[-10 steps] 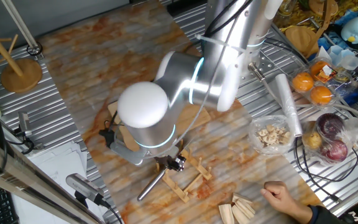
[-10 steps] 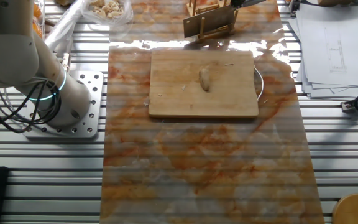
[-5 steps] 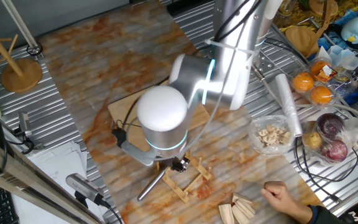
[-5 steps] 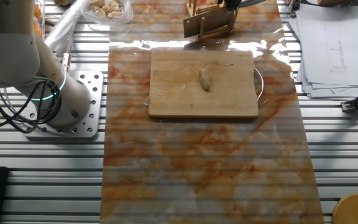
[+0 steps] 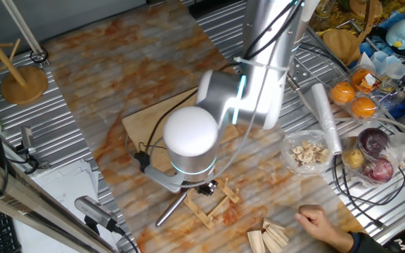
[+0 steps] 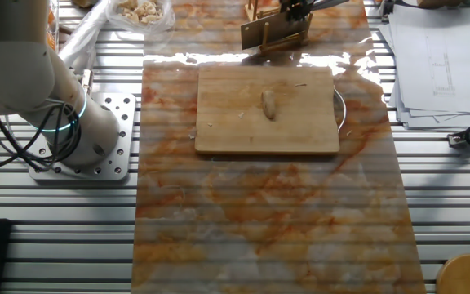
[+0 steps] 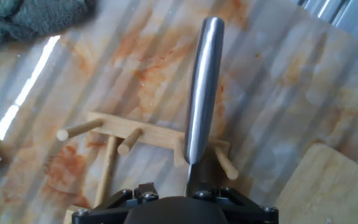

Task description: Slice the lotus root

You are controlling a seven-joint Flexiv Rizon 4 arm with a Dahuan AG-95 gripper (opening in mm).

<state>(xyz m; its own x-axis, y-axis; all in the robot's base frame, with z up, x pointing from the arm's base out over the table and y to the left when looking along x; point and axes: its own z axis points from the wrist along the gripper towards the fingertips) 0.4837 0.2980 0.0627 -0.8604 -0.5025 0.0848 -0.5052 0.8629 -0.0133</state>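
The small pale beige lotus root [image 6: 268,104] is seen on the wooden cutting board [image 6: 219,131], while the hand [image 6: 296,10], whose finger state cannot be told, is positioned right at the steel-handled knife [image 7: 201,93] in the wooden peg rack [image 7: 135,134].

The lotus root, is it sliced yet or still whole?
Whole: the lotus root lies as one uncut chunk on the cutting board, no slices beside it.

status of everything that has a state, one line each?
lotus root: whole, uncut, lying on the cutting board
cutting board: flat on the table, nothing else on it
knife: on edge in the rack, handle sticking out toward the claw
rack: standing on the table, holding only the knife
claw: at the knife handle; open or shut not visible
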